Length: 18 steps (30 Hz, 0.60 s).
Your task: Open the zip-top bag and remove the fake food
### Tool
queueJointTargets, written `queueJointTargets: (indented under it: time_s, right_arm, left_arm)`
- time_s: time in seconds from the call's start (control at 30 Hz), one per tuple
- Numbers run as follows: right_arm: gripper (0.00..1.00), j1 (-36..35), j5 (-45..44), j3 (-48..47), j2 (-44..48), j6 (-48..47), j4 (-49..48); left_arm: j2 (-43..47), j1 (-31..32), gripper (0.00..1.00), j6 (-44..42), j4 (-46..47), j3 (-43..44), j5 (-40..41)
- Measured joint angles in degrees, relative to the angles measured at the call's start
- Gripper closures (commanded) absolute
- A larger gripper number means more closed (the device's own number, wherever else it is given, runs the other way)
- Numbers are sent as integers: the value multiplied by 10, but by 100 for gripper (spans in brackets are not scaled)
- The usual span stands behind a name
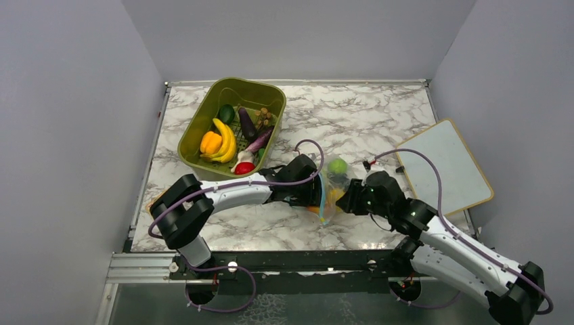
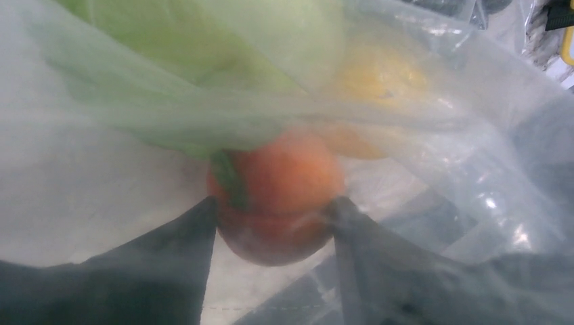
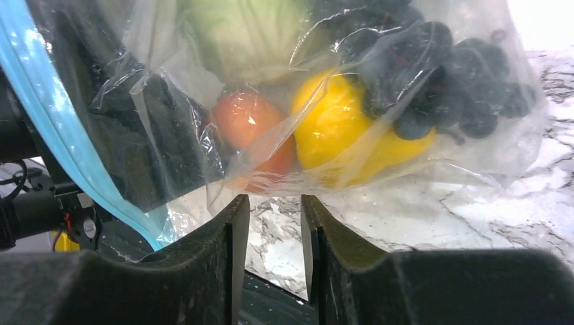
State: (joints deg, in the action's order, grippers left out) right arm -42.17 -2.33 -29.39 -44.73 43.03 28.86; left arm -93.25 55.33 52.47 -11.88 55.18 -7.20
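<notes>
Orange fruit (image 2: 279, 193) between left end effector (image 2: 273, 206) fingers (image 2: 169, 261)

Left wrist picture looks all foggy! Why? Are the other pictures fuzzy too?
Left wrist view: the zip-top bag hangs right before the lens, so the peach-orange fruit looks milky; right wrist view: sharper, with white glare on the crinkles; top view: evenly lit, clear.

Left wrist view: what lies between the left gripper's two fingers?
The peach-orange fruit, inside the zip-top bag; the left wrist view shows the left gripper's fingers flanking it, grip uncertain.
</notes>
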Motion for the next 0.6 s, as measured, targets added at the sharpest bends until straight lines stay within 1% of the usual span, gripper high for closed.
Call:
queueJointTargets:
  time_s: [0.17,0.33,0.43,0.6]
  right_arm:
    - [63,0,-21,28,82,-9,-8]
    - [63,0,-40,52,141,-13,-16]
    - [63,0,-60,54,164,-6,-15]
    - [63,0,-81,54,177,7,-14]
  left_arm:
    - [21,0,54,-16,-18,-1,2]
    - [57,0,46,-30,-40,-10,12]
    - [56,0,35,-43,-48,-10,15]
    - [25,6,18,-63,-67,-5,22]
